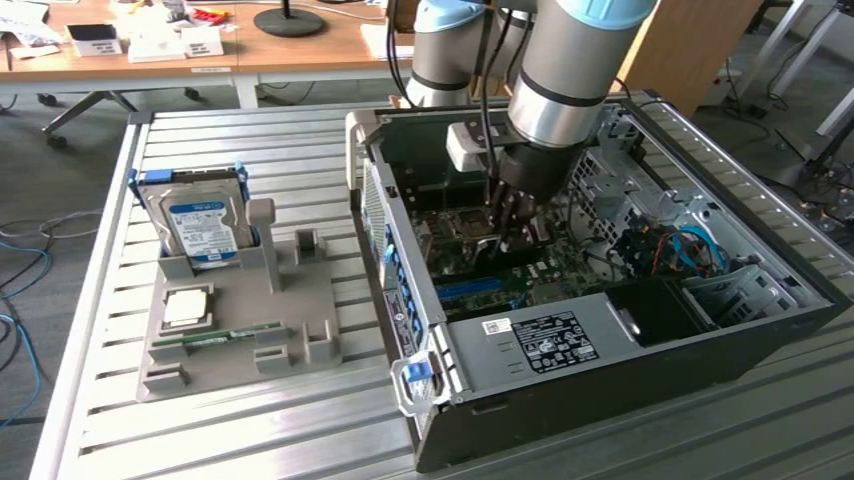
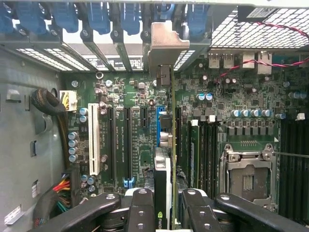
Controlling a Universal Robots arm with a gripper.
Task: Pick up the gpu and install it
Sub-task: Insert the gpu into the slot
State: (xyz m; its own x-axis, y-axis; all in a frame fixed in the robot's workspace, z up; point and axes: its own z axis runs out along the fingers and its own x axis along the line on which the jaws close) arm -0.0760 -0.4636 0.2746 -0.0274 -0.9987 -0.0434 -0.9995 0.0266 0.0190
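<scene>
Gripper (image 2: 170, 205) clamped on gpu (image 2: 172, 145), card edge-on between fingers (image 2: 140, 208), above motherboard (image 2: 130, 96). White slot (image 2: 94, 145) beside, blue latches (image 2: 96, 19) beyond card's bracket. Hard drive (image 1: 200, 225) well apart outside case (image 1: 641, 350).

Slatted table (image 1: 267, 440) bears tray (image 1: 240, 345) (grey), computer case (image 1: 601, 390).

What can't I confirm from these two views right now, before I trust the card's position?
- Exterior view: gpu is hidden behind the gripper and arm inside the computer case.
- Wrist view: gpu appears edge-on; its lower edge and the slot beneath are hidden, so seating is unclear.
- Wrist view: fingers cut off by the frame edge.
</scene>
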